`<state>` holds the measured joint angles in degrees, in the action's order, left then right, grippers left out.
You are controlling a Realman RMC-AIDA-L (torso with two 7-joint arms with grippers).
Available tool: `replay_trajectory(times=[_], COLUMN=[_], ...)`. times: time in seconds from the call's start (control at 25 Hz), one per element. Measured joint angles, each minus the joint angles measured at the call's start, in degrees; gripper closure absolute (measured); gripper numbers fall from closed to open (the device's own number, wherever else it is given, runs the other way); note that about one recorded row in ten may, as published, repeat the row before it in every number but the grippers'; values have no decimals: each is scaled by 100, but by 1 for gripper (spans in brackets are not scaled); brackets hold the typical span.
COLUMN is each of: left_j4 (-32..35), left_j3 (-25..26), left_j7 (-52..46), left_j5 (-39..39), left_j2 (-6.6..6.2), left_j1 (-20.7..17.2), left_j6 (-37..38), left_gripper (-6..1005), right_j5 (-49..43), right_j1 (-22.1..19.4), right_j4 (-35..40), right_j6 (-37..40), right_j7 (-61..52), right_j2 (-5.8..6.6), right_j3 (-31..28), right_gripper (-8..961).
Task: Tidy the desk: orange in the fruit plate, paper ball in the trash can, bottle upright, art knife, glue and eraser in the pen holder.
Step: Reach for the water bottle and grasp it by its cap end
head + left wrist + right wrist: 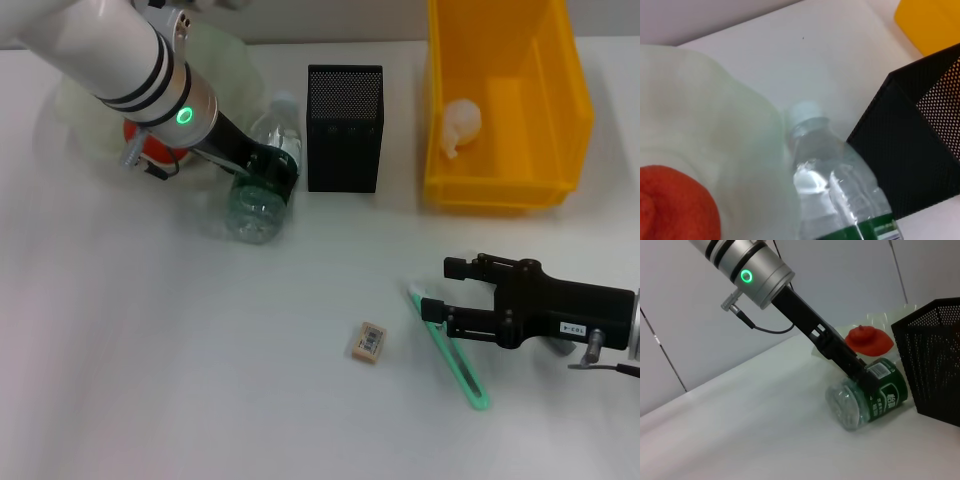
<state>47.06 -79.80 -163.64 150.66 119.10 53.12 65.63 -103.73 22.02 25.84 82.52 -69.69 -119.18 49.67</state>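
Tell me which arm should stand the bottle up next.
Left, I'd say. The left gripper is already at the lying bottle, its fingers around the labelled body beside the pen holder. The right gripper hangs open far off, over the green knife near the eraser.

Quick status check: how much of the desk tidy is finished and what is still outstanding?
Done: the red-orange fruit sits in the pale green scalloped plate, and the white paper wad lies in the yellow plastic bin.

In hand: the left claw is on the clear green-labelled bottle, which lies on its side.

Left: the tan eraser and green art knife lie on the desk, the open right claw near the knife. Black mesh pen holder waits. No glue in view.
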Motion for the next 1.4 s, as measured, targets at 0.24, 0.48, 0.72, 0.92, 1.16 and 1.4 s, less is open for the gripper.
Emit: replay_trajectory(times=[0.24, 0.48, 0.72, 0.92, 1.16, 1.4], left_j4=[-49, -133, -136, -137, -146, -164], left_j3=[-6, -31, -44, -53, -135, -290], left_j7=[6, 8, 9, 87, 197, 253], left_j5=[15, 32, 110, 118, 122, 121], left_j2=[-5, -18, -19, -16, 2, 6], left_j1=[7, 14, 13, 18, 53, 126], left_j6=[-19, -7, 93, 84, 55, 5], left_gripper=[194, 199, 198, 198, 197, 197], right_j5=[4, 0, 10, 17, 4, -1], right_j1=[20, 69, 75, 110, 127, 128], right_j4=[-1, -43, -40, -42, -44, -45], right_j6=[-54, -134, -135, -134, -133, -135], right_j7=[0, 0, 0, -1, -10, -10], right_j2=[0, 0, 0, 0, 0, 0], right_j3=[8, 9, 8, 8, -8, -14], right_gripper=[179, 179, 179, 179, 179, 179])
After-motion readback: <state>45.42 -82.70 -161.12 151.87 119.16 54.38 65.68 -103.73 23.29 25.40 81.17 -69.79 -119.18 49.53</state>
